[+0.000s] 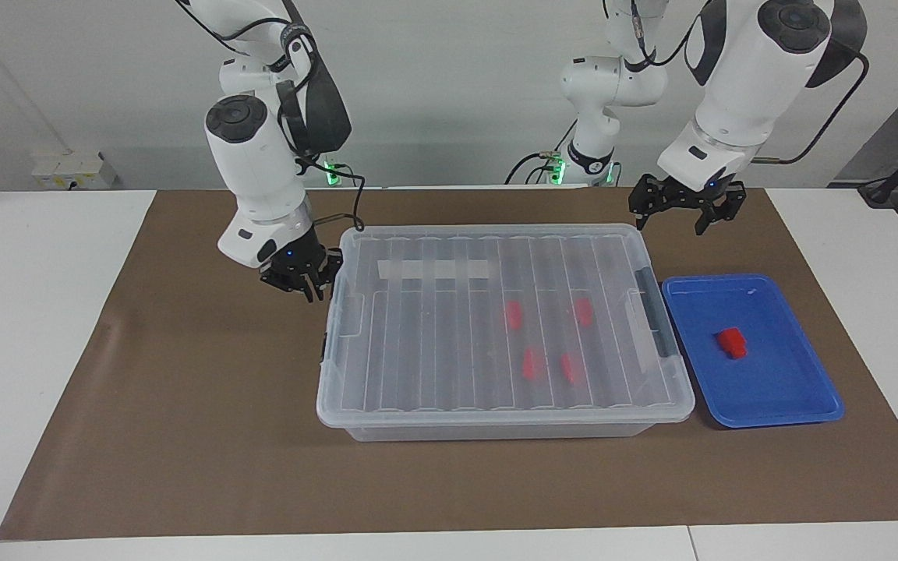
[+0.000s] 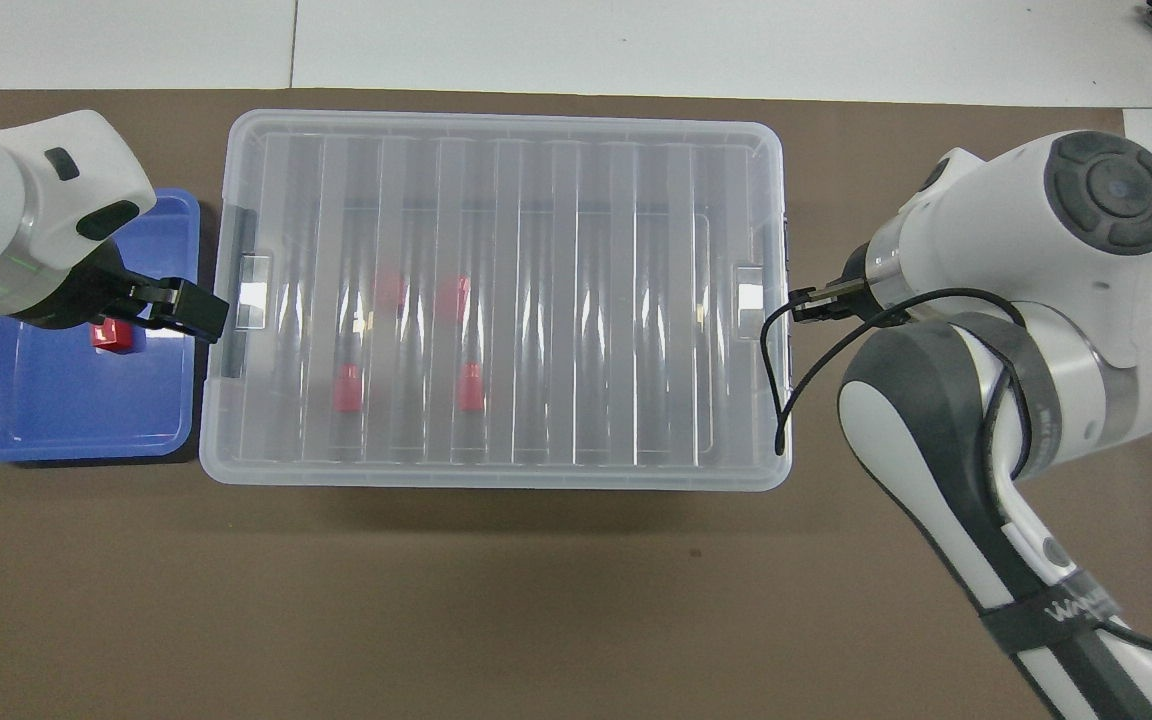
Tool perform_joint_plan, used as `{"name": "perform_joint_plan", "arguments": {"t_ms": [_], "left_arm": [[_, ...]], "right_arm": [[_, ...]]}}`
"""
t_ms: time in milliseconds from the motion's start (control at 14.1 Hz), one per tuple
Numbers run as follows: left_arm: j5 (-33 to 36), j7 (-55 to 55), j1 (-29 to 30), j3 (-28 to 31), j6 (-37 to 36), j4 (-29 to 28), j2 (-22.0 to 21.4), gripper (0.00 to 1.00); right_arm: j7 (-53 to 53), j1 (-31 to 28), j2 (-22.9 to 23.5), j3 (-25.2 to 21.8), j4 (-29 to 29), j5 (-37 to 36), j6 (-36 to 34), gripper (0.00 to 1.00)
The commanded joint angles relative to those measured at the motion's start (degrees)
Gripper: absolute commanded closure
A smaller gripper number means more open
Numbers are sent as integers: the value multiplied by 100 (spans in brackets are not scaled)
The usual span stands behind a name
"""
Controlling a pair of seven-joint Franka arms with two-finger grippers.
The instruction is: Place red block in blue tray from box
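With the block (image 1: 732, 343) trayed, the left gripper (image 1: 687, 206) was spread empty; the right gripper was nearly closed beside the lidded box (image 1: 496, 405)—jostling was risked.

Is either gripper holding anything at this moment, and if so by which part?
Nothing is held. The left gripper hangs open and empty; the right gripper sits beside the box, gripping nothing.

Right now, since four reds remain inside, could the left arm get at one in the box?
Probably not yet: the ribbed lid covers the box, sealing in the red blocks. The left gripper hangs open above the table by the box's corner.
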Motion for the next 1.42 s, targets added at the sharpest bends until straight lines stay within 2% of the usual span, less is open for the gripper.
{"name": "perform_joint_plan", "arguments": {"t_ms": [0,425,566,779,991,1204,1345], "left_arm": [[-36,13,13,19,121,-115,-100,0],[-36,22,5,27,165,-106,-101,0],[-36,13,-13,45,165,-106,-101,0],[-44,-22,-31,45,165,-62,-109,0],[-114,-39,-57,28,156,-36,-162,0],[-264,-241,-57,80,182,-359,-407,0],[-316,-382,-162,342,182,-274,-356,0]], "right_arm": [[416,-73,-293,-176,-26,14,-208,1],[804,24,-837,-861,1,14,-796,0],[769,173,-1075,-1230,36,58,-1060,0],[769,173,-1322,-1266,123,76,-1464,0],[795,182,-1226,-1266,658,23,-2071,0],[795,173,-1094,-1258,940,-12,-2248,0],[786,173,-1015,-1205,1107,-143,-2344,0]]}}
